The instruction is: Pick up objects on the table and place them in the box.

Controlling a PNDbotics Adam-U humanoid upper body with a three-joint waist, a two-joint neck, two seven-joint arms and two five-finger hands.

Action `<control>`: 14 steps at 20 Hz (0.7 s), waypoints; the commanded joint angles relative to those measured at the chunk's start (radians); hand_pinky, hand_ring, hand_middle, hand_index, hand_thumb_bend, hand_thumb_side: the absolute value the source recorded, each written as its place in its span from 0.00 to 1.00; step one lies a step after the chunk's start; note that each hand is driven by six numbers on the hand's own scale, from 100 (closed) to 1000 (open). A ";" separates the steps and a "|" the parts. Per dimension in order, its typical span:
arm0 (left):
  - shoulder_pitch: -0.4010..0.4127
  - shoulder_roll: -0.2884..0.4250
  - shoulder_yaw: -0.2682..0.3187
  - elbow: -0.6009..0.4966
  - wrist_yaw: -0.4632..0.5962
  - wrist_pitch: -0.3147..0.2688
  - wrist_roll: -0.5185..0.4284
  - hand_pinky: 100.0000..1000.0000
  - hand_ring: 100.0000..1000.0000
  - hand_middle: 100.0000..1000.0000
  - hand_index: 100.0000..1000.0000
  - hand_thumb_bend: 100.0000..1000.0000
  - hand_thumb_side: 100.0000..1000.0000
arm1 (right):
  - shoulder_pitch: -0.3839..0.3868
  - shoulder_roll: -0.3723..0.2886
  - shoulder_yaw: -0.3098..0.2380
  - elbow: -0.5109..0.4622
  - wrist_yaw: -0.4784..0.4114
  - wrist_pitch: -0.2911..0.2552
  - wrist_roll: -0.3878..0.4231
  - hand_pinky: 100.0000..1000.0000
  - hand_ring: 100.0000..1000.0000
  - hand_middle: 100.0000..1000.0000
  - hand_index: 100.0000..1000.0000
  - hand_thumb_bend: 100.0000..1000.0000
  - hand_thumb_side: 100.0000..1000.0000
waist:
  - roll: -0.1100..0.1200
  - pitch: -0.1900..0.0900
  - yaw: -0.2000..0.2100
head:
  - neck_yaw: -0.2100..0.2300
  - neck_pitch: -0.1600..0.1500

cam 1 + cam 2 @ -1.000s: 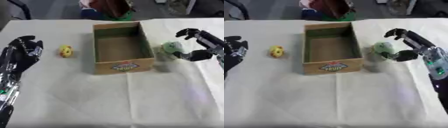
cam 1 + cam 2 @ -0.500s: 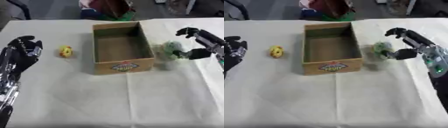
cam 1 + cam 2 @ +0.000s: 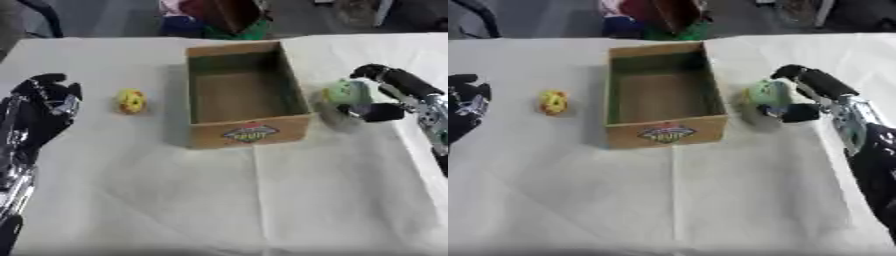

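Two hands are in view over a white-covered tabletop. Nearest, at the left edge, the left hand hovers idle above the cloth, fingers relaxed and pointing away from the robot, holding nothing. Just beyond the tabletop's middle stands an open cardboard box, its long axis running near to far, a printed label on its near wall; its inside looks bare. Left of the box, between it and the left hand and apart from both, lies a small yellow object, slightly taller than wide in these views; which way it faces cannot be told. Just beside the box's right wall is a pale green rounded object. The right hand comes in from the right with fingers curled over the object's top and thumb below its near side, not yet closed on it. Beyond the far edge, dark red and green items are blurred.
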 commanded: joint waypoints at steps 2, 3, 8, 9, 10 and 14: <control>-0.015 0.013 0.003 -0.014 -0.001 -0.001 -0.004 0.65 0.58 0.48 0.70 0.18 0.12 | -0.015 -0.008 -0.014 0.019 0.063 0.018 -0.032 0.54 0.65 0.67 0.76 0.16 0.60 | -0.002 -0.012 0.002 | -0.002 -0.011; -0.014 0.013 0.004 -0.014 -0.001 -0.001 -0.004 0.65 0.58 0.48 0.70 0.18 0.12 | -0.014 -0.007 -0.017 0.021 0.063 0.025 -0.043 0.51 0.61 0.64 0.75 0.08 0.55 | -0.003 -0.012 0.002 | -0.002 -0.011; -0.014 0.013 0.004 -0.013 -0.002 -0.001 -0.003 0.65 0.58 0.48 0.70 0.18 0.12 | -0.011 -0.006 -0.015 0.025 0.061 0.037 -0.066 0.51 0.61 0.64 0.75 0.08 0.55 | -0.003 -0.012 0.003 | -0.001 -0.012; -0.013 0.014 0.003 -0.013 -0.002 -0.001 -0.004 0.65 0.58 0.48 0.70 0.17 0.12 | -0.016 -0.008 -0.014 0.021 0.062 0.034 -0.070 0.33 0.38 0.42 0.55 0.00 0.29 | -0.005 -0.015 0.004 | -0.002 -0.009; -0.012 0.013 0.003 -0.013 -0.001 -0.001 -0.004 0.65 0.58 0.48 0.70 0.17 0.12 | -0.031 0.001 -0.024 0.006 0.056 0.024 -0.080 0.33 0.38 0.42 0.55 0.00 0.28 | -0.004 -0.017 0.003 | -0.001 -0.007; -0.011 0.015 0.004 -0.014 -0.001 -0.001 -0.003 0.65 0.58 0.48 0.70 0.17 0.12 | -0.086 0.018 -0.016 -0.100 -0.006 -0.040 -0.145 0.33 0.39 0.42 0.55 0.00 0.26 | -0.003 -0.017 -0.001 | 0.001 -0.008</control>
